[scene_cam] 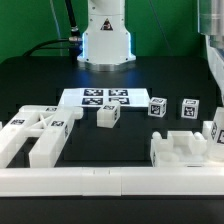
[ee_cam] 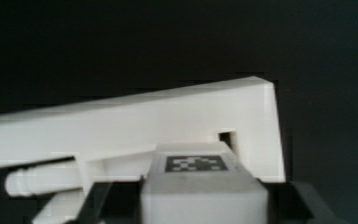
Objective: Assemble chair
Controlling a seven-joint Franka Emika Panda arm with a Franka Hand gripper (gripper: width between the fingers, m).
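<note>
In the wrist view my gripper is shut on a white tagged chair block, with one dark finger on each side of it. Just beyond the block lies a larger white notched chair part, close to or touching it. The exterior view shows the arm coming down at its right edge, where the gripper meets that notched part. Three small tagged cubes stand mid-table. A cluster of white chair slabs and bars lies at the exterior view's left.
The marker board lies flat in front of the robot base. A long white border rail runs along the near edge of the black table. Green backdrop behind.
</note>
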